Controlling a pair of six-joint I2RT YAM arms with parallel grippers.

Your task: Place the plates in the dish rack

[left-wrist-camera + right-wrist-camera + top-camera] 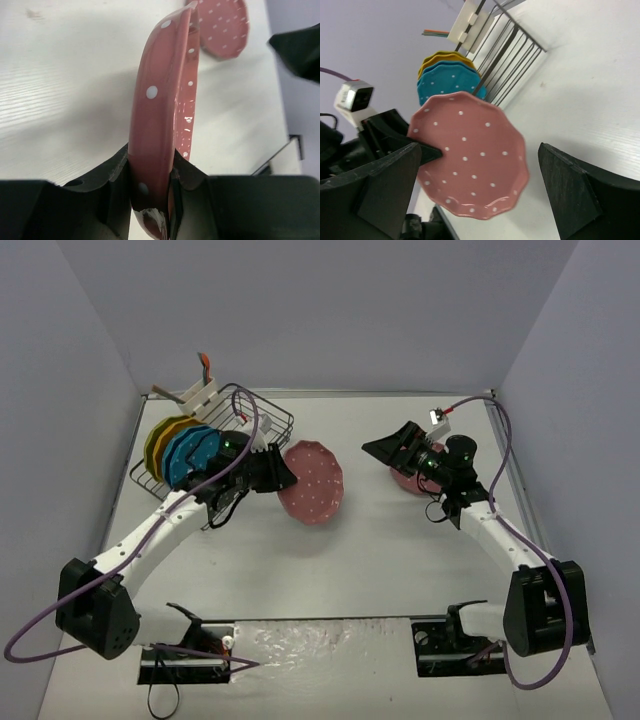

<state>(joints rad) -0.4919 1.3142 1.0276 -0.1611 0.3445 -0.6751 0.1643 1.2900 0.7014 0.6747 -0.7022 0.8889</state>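
My left gripper [283, 472] is shut on the rim of a pink dotted plate [314, 483] and holds it on edge above the table, right of the dish rack [268, 418]. In the left wrist view the plate's rim [159, 115] stands pinched between the jaws [152, 175]. The rack holds yellow-green [160, 440] and teal blue [190, 455] plates upright. My right gripper [388, 448] is open and empty, facing the held plate [470, 155]. A second pink plate [405, 481] lies on the table, partly hidden under the right arm; it also shows in the left wrist view [222, 25].
A white utensil caddy [200, 392] with a utensil stands at the rack's far corner. Grey walls close in the table on three sides. Purple cables run along both arms.
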